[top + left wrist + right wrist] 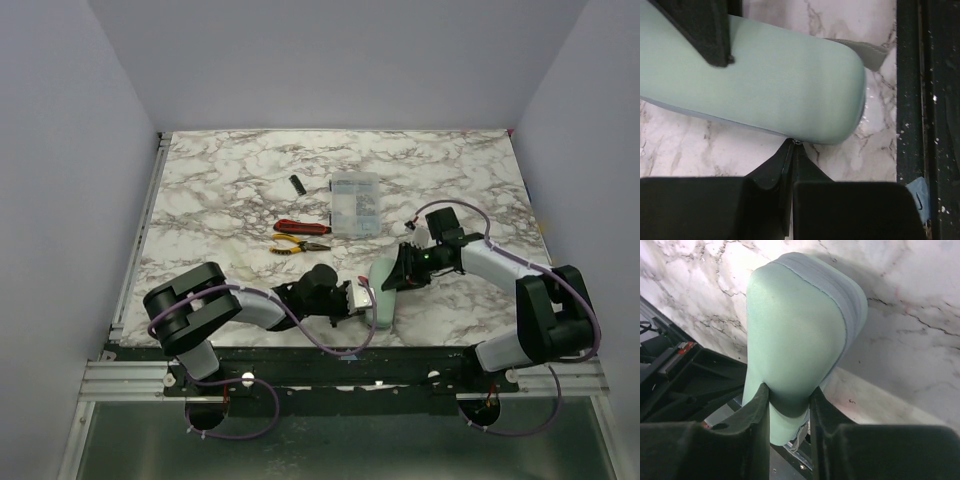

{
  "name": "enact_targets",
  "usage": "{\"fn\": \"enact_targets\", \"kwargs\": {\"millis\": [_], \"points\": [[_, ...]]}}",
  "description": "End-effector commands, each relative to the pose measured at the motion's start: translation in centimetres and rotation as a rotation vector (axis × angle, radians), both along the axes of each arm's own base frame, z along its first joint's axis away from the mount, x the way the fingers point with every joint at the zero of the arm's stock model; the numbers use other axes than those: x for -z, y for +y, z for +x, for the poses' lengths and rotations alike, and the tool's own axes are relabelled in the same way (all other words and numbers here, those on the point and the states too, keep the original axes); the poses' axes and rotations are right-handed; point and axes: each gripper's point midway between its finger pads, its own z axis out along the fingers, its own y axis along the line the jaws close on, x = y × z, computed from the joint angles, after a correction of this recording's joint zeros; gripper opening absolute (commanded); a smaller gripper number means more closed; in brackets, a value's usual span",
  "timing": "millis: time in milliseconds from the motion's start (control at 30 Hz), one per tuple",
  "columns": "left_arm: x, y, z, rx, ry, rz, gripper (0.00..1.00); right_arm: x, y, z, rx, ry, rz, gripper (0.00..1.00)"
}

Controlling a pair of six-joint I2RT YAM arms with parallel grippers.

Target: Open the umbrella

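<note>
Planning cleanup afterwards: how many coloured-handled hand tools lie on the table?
2: a red-handled tool just left of the clear parts box, and yellow-handled pliers right beside it on the near side. The robot's arms might hide more.

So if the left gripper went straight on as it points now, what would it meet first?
The mint-green umbrella case, lying across right at the shut fingertips of the left gripper, seemingly in contact.

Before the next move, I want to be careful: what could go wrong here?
The mint-green case lies close to the near edge of the table; a pull could drag it off. The left gripper touches the case only with its closed fingertips, so it may slip. The right gripper clamps soft fabric at one end, which might slide out.
</note>
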Motion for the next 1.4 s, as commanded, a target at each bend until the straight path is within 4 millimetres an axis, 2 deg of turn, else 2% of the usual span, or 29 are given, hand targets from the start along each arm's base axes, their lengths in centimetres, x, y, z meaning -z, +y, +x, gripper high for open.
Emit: {"fn": "enact_targets", "kwargs": {"millis": [0,167,500,667,800,867,967,1000,1100,1167,1233,1367], "points": [[-1.4,-0.6,3.4,-0.097,0.037,-0.045,0.0,1.2,0.2,-0.1,-0.081,-0.031,0.012,0.19],[-2.0,-0.7,5.3,-0.128,0.04,-0.061,0.0,1.4,0.3,-0.1,-0.093,-0.02,0.018,0.0],[-2.8,-0.7,10.0,-0.221,0.036,-0.073,0.0,1.3,0.7,0.1,-0.117,-0.016,0.036,0.0],[-2.3,0.7,11.1,-0.286,0.037,-0.061,0.0,0.8,1.2,2.1,-0.156,-0.059,0.035,0.0],[-1.7,2.3,12.4,-0.387,0.122,-0.068,0.0,0.7,1.9,2.8,-0.288,-0.092,-0.006,0.0],[-1.7,2.6,12.4,-0.385,0.18,-0.084,0.0,0.9,1.9,3.3,-0.33,-0.096,-0.039,0.0],[-2.0,2.6,11.0,-0.354,0.214,-0.107,0.0,1.8,1.3,4.7,-0.386,-0.131,-0.097,0.01],[-2.0,2.6,10.5,-0.344,0.229,-0.107,0.0,2.0,1.2,5.4,-0.394,-0.149,-0.118,0.08],[-1.6,2.6,8.9,-0.326,0.248,-0.094,0.0,1.3,0.8,7.7,-0.399,-0.232,-0.177,0.53],[-1.4,2.3,8.0,-0.315,0.261,-0.089,0.0,-0.1,0.8,8.3,-0.412,-0.297,-0.182,0.74],[-1.2,2.0,7.4,-0.311,0.279,-0.086,0.0,-1.7,0.7,8.2,-0.432,-0.356,-0.177,0.82],[-1.2,1.5,7.0,-0.327,0.328,-0.092,0.0,-5.0,0.3,6.6,-0.473,-0.483,-0.153,0.86]]}}
